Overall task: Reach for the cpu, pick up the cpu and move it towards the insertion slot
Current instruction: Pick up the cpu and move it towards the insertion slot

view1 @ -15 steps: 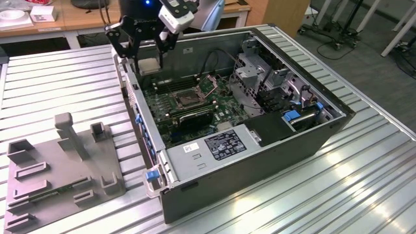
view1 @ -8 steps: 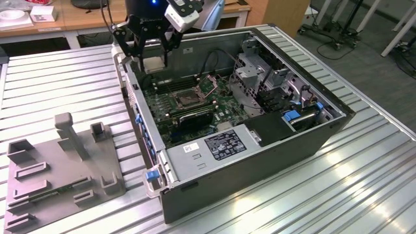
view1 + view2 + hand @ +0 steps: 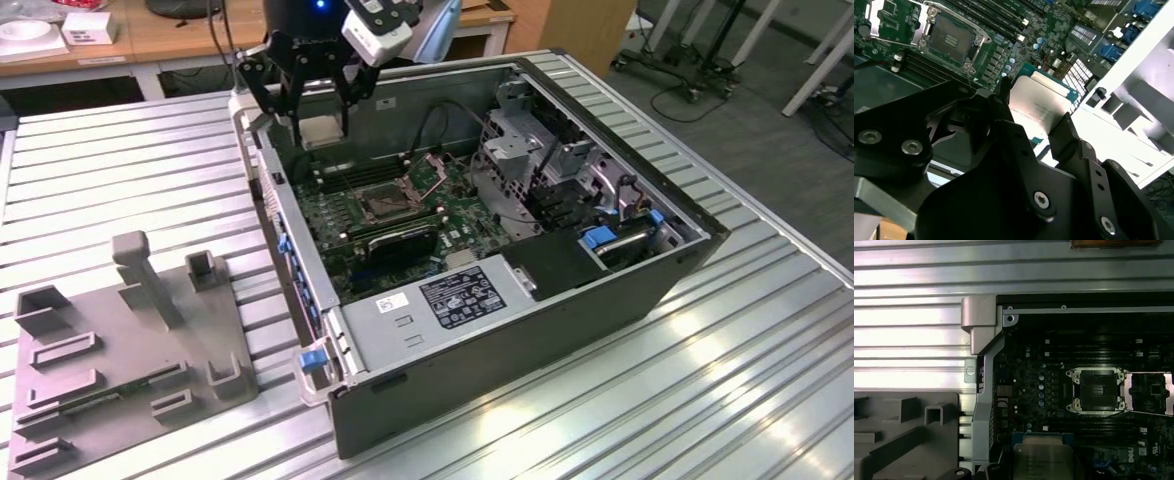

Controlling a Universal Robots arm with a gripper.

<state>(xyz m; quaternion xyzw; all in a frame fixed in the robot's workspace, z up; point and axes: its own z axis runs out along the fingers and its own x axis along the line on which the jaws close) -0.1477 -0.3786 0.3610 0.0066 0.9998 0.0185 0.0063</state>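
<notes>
One cpu (image 3: 1041,107), pinched edgewise in gripper (image 3: 1031,117), above open case; insertion slot (image 3: 951,32) apart. Risk: thin hold, chip slipping onto board.

From my station: computer case (image 3: 534,300), lying open on the slatted table (image 3: 747,400). Motherboard (image 3: 387,215) inside it, insertion slot (image 3: 383,205) on the board. Tray (image 3: 120,350) on the table, at the exterior view's left of the case. Gripper (image 3: 323,122) above the case's far left corner, cpu (image 3: 322,130) between its fingers.
</notes>
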